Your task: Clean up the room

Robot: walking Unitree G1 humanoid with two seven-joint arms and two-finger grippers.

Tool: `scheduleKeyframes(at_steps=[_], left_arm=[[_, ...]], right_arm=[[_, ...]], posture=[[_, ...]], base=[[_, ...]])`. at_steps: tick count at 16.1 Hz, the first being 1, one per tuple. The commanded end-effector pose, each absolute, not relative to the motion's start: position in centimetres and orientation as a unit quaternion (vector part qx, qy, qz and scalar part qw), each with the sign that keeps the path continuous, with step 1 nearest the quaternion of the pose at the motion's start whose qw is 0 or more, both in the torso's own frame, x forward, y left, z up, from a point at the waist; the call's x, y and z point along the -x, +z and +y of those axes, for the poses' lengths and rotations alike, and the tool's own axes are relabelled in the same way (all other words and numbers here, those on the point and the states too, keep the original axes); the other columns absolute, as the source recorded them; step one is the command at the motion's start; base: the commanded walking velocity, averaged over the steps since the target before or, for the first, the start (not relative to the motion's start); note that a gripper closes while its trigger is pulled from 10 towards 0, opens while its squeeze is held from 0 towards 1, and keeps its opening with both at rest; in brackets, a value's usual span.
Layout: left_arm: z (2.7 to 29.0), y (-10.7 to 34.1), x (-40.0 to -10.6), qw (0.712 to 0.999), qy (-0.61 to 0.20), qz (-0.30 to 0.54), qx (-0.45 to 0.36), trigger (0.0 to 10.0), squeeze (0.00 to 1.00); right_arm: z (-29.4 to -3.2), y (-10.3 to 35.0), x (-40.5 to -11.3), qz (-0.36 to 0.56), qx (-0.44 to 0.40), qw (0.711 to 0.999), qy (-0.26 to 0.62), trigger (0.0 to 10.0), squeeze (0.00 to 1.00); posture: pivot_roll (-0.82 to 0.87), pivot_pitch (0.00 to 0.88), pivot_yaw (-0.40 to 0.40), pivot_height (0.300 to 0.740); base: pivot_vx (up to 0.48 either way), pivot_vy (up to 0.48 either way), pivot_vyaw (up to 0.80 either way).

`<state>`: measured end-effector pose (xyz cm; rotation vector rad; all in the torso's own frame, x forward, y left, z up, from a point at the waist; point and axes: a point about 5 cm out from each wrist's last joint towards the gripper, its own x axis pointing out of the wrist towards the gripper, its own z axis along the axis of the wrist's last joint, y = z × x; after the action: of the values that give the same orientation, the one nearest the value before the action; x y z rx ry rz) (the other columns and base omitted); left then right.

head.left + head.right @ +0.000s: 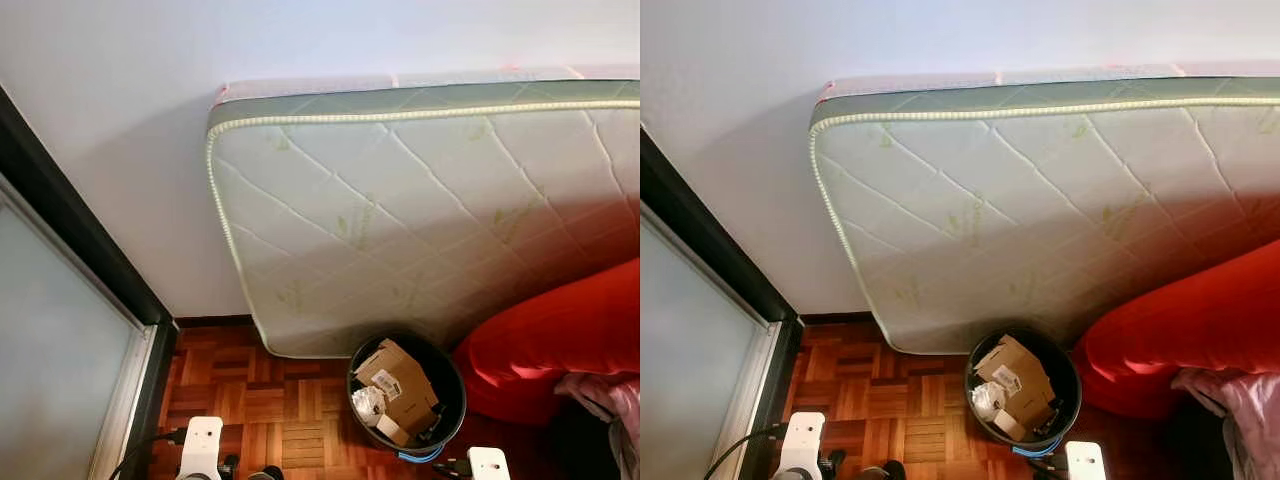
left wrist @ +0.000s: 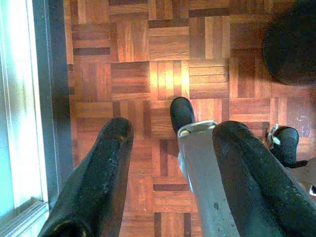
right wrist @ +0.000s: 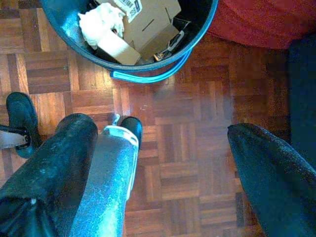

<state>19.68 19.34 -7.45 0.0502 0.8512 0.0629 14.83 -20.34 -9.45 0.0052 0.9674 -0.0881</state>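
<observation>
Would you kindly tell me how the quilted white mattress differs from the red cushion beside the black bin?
The quilted white mattress with green edging is flat with piped edges and stands on edge against the pale wall; the red cushion is rounded, plain and slumps low. The mattress carries a diamond stitch pattern with faint green leaves; the cushion is one solid colour. The mattress sits close behind, and the cushion to the right of, the round black bin of cardboard scraps on the wooden parquet floor.
</observation>
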Motion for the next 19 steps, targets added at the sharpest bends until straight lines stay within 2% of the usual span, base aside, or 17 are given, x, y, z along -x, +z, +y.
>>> scheduleKeyframes(at_steps=[1,7,19], left_arm=[[19.9,-8.0,-18.5,0.900,0.035,0.433,-0.026,10.0,0.00],[19.8,-8.4,-17.7,0.897,0.030,0.441,-0.024,10.0,0.00],[19.3,-8.1,-18.4,0.899,0.026,0.437,-0.026,10.0,0.00]], right_arm=[[-20.2,-9.8,-14.0,0.478,-0.006,0.877,-0.041,10.0,0.00],[-20.2,-9.8,-14.1,0.477,0.001,0.878,-0.031,10.0,0.00],[-20.2,-9.7,-14.2,0.477,-0.002,0.878,-0.034,10.0,0.00]], posture=[[-0.01,0.123,0.003,0.740],[-0.02,0.116,0.000,0.740],[0.00,0.151,0.003,0.740]], base=[[0.000,0.000,0.00],[0.000,0.000,0.00],[0.000,0.000,0.00]])
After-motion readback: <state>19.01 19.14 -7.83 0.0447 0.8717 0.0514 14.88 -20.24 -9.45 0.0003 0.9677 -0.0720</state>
